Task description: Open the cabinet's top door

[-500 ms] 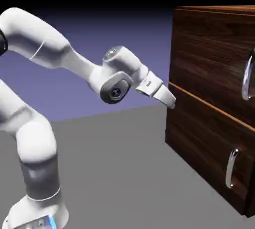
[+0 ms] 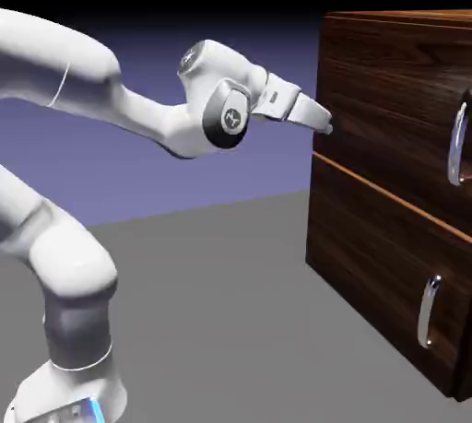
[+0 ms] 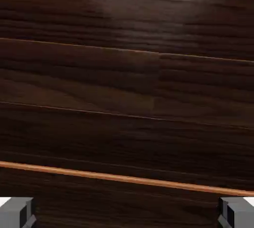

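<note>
Top door shut, claw spread wide at the cabinet's near edge.

The top door [image 2: 396, 126] sits flush in the cabinet [image 2: 369, 255] at the exterior view's right, its silver handle [image 2: 455, 146] well apart from the gripper [image 2: 324, 123]. In the hand view, both fingertips [image 3: 17, 211] stand far apart, empty, facing dark wood above the light seam [image 3: 124, 177].

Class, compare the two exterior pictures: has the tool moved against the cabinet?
Yes. The tool has risen from the seam between the panels to beside the top door of the cabinet.
</note>
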Tool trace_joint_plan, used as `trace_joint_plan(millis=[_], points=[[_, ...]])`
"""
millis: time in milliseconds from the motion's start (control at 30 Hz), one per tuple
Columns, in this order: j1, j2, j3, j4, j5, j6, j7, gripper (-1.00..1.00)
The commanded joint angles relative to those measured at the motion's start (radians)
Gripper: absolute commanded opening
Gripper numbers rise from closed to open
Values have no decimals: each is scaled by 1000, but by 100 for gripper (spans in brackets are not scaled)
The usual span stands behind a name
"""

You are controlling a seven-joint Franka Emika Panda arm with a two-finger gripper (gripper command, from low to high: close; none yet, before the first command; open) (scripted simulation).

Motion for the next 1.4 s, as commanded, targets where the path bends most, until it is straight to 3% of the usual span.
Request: trace_joint_plan(millis=[0, 1367], points=[[18, -7, -20, 12, -44, 0, 30, 0], [742, -274, -831, 516, -1827, 20, 1252, 0]])
